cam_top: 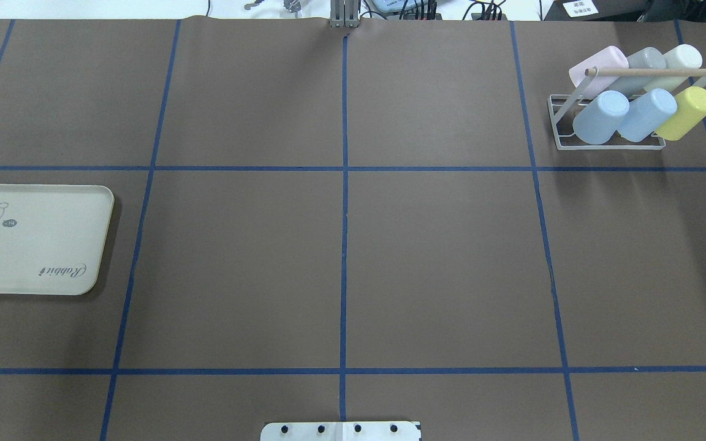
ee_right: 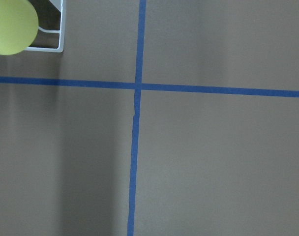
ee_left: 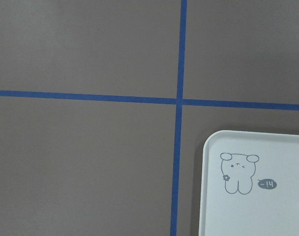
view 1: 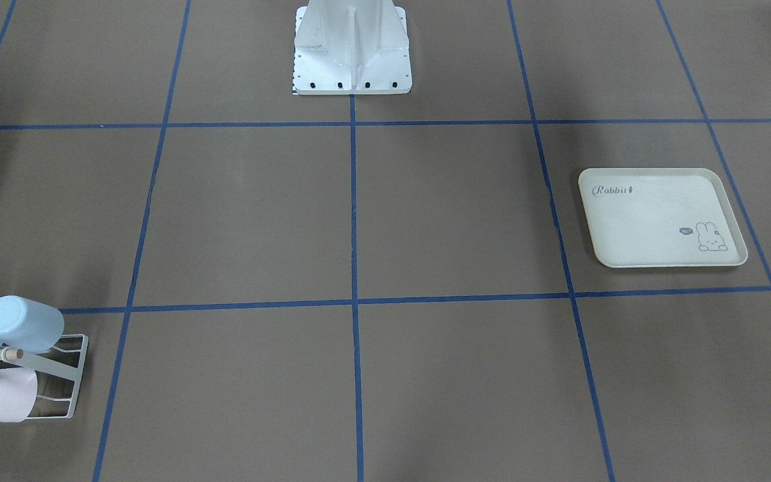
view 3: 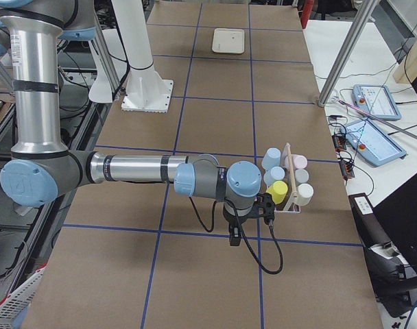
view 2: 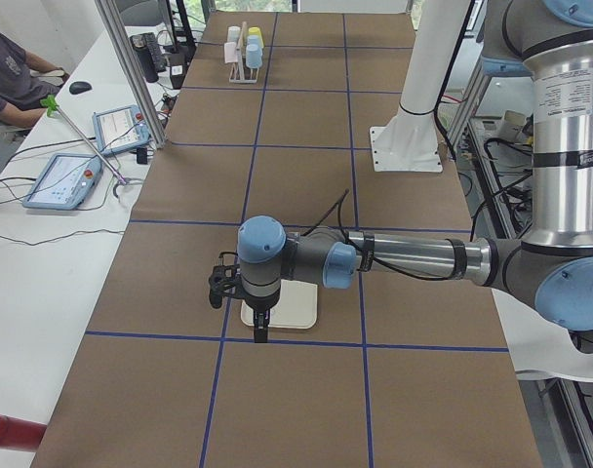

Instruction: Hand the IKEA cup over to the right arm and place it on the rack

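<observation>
Several pastel IKEA cups sit upside down on the white wire rack at the table's far right: pink, grey, white, two blue and yellow. The rack also shows at the front-facing view's left edge. The right wrist view catches the yellow cup and a rack corner. My right arm hangs its gripper above the table beside the rack; I cannot tell its state. My left gripper hovers over the tray's edge; I cannot tell its state either.
A cream rabbit-print tray lies at the table's left, bare, and shows in the left wrist view. The robot's white base stands at the near middle edge. A side table with tablets and a seated person flank the far side.
</observation>
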Controlling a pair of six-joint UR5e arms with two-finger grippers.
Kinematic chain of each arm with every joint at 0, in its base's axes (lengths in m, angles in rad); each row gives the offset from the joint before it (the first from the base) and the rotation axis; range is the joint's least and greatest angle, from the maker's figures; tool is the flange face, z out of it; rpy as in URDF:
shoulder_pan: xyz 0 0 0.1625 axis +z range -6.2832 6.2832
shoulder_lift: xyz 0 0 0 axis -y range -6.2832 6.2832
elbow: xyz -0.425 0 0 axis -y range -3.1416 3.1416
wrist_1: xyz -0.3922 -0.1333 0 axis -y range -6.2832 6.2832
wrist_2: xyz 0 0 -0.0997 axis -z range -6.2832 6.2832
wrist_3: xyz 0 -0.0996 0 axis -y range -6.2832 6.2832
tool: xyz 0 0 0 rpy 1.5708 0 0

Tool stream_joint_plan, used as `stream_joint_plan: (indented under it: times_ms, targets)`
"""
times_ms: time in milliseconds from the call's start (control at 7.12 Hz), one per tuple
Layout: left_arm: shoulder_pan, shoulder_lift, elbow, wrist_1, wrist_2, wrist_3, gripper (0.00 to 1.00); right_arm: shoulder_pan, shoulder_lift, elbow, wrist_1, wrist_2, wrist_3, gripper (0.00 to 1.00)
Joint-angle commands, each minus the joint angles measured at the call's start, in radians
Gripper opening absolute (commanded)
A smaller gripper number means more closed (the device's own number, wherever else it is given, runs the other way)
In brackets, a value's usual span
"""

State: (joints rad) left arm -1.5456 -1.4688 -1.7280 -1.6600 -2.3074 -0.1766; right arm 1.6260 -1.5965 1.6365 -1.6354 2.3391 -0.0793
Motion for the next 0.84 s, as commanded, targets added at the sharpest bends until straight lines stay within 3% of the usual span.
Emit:
stream_joint_plan:
  times_ms: [0, 703]
  targets:
    - [-0.001, -0.001, 0.001, 0.000, -0.001, 0.000, 1.00, -0.002, -0.005, -0.015, 0.116, -0.004, 0.079, 1.00]
    - [-0.001, -0.001, -0.001, 0.000, -0.001, 0.000, 1.00, -0.028, 0.050, 0.000, 0.112, 0.006, 0.174, 1.00]
